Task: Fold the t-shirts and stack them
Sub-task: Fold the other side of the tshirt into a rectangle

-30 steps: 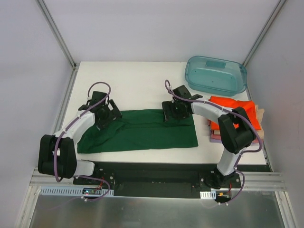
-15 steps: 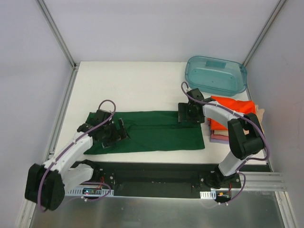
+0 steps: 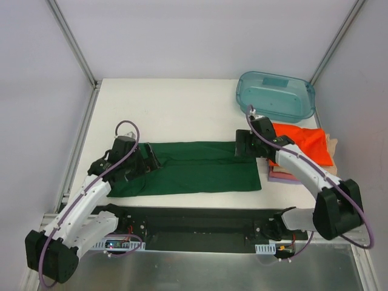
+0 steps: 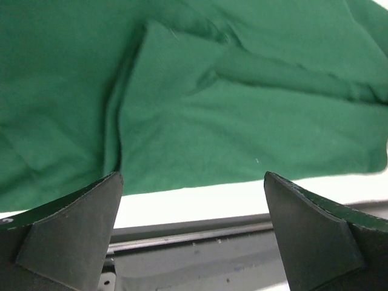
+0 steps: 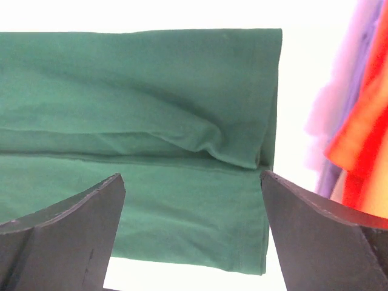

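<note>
The dark green t-shirt (image 3: 194, 167) lies folded into a long band across the near middle of the table. It also shows in the left wrist view (image 4: 242, 109) and the right wrist view (image 5: 139, 121). My left gripper (image 3: 144, 162) is open and empty over the band's left end. My right gripper (image 3: 245, 144) is open and empty over the band's far right corner. A stack of folded shirts stands to the right: bright orange (image 3: 303, 140) on top, pink (image 3: 280, 177) and beige (image 3: 331, 144) under it.
A translucent teal plastic tub (image 3: 276, 96) stands at the far right, behind the stack. The table's near edge and a metal rail (image 4: 200, 233) lie just below the green shirt. Frame posts stand at the back corners.
Both grippers have moved up from the green shirt, which shifted right. The left gripper moved toward the band's left end; the right gripper moved right to its far right corner.
</note>
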You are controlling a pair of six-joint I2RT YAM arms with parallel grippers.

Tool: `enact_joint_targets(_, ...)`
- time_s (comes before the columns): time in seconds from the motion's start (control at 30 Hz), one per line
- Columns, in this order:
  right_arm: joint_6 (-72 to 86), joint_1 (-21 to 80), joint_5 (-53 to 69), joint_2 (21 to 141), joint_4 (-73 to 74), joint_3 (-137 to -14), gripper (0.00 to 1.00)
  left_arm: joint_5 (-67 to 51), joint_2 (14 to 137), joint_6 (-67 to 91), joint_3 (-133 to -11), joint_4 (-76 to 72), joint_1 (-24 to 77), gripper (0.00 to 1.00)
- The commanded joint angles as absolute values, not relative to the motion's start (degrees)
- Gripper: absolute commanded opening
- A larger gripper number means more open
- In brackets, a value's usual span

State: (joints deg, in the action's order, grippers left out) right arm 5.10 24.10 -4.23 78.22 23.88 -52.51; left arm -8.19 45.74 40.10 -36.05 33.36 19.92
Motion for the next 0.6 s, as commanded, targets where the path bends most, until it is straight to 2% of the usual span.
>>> enact_joint_targets(0.0, 7.12, 24.0, -6.77, 67.35, 24.26, -47.91, 0.96, 7.97, 53.85, 41.39, -41.21, 33.4, 20.13, 0.99)
enact_joint_targets(0.1, 8.87, 24.08, -8.52, 59.18, 24.26, -43.52, 0.96, 9.32, 62.2, 41.05, -43.59, 31.83, 20.13, 0.99)
enact_joint_targets(0.27, 11.51, 23.99, -12.74, 45.55, 26.54, -37.1, 0.96, -1.38, 73.2, 39.2, -44.65, 24.45, 20.39, 0.99)
enact_joint_targets(0.57, 10.46, 23.82, -15.82, 34.37, 30.06, -35.33, 0.96, -17.3, 70.58, 33.33, -38.77, 10.73, 28.2, 0.99)
